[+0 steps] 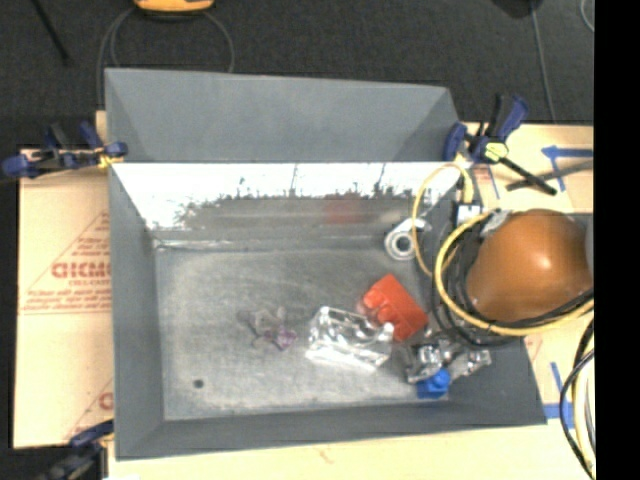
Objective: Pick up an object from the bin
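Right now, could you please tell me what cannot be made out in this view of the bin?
In the camera view:
1. Grey metal bin, right floor: hidden under the arm's orange dome cover.
2. Small blue piece by the near wall: half under the arm, shape unclear.
3. Faint purplish clear thing mid-floor: too small to identify.
4. Crinkled clear shiny wrapper beside the red block: glare hides its contents.

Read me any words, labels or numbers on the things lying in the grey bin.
None can be read. The red block, the clear crinkled packet and the small purple piece bear no lettering that I can make out.
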Available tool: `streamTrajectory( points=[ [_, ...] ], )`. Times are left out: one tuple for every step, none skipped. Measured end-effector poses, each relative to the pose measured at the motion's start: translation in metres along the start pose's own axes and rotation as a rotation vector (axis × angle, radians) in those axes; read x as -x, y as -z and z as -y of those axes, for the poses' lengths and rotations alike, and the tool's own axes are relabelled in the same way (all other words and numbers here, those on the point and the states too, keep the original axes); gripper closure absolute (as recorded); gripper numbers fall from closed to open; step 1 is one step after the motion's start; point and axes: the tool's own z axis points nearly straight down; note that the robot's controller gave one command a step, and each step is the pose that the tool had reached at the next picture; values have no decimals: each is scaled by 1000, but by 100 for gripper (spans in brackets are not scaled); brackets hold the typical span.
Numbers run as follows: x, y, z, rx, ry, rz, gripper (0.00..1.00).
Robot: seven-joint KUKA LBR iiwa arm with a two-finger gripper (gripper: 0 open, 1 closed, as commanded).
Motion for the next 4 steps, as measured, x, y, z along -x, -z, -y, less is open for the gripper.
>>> streamTrajectory(
  points=[
    [0, 24, 1, -9, -4, 4, 100],
    [0, 45, 2, -8, -7, 4, 100],
    [-1, 84, 3, -10, -11, 4, 100],
    [-1, 100, 4, -9, -15, 5, 100]
  ],
)
